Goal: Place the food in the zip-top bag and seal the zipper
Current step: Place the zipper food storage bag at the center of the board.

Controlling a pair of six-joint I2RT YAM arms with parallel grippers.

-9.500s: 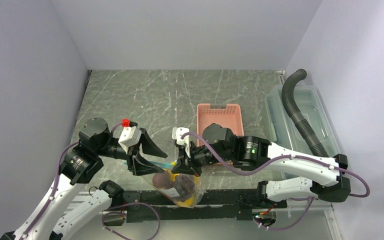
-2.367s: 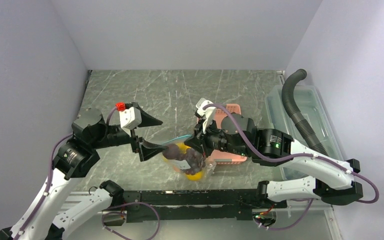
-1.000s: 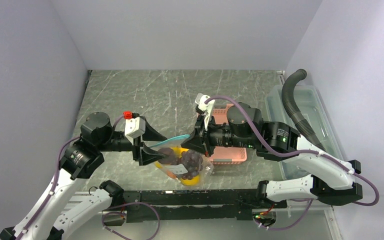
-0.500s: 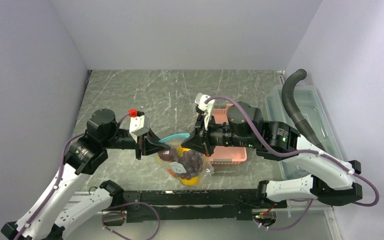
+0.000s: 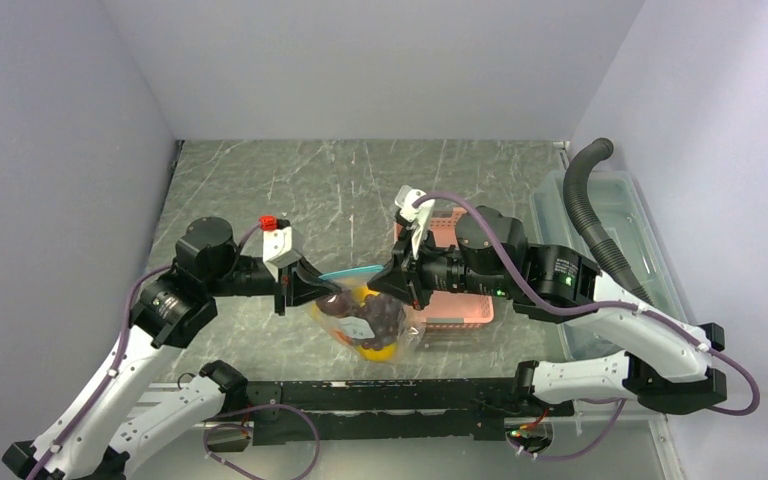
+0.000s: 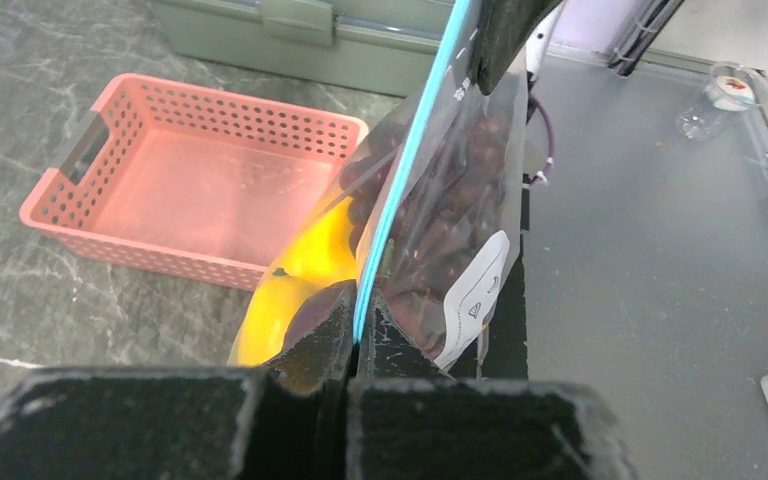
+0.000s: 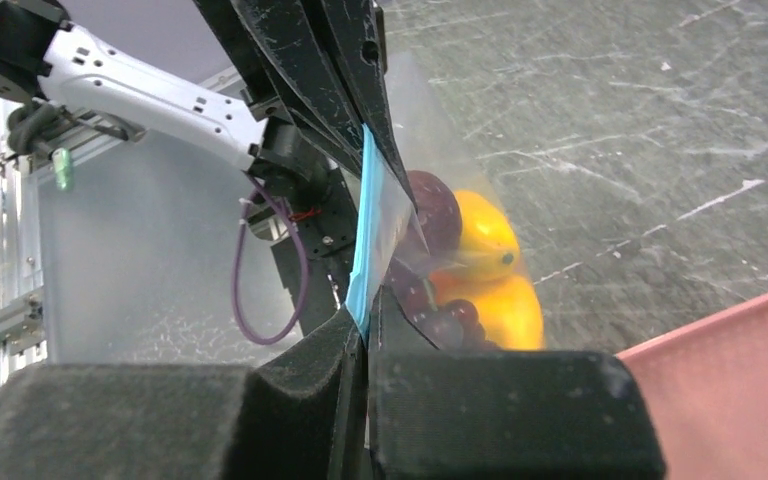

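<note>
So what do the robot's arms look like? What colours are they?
The left arm and right arm have white shells and round black joints, with a purple cable looping along each. The fingers are black, pointed and scuffed. The left has a red knob by its wrist; the right shows a green light.

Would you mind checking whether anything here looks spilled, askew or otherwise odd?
Nothing stands out. The bag is held by its zipper, pinched at either end by the left end effector and the right end effector. The fruit is inside it; none shows outside. The basket sits upright and empty.
</note>
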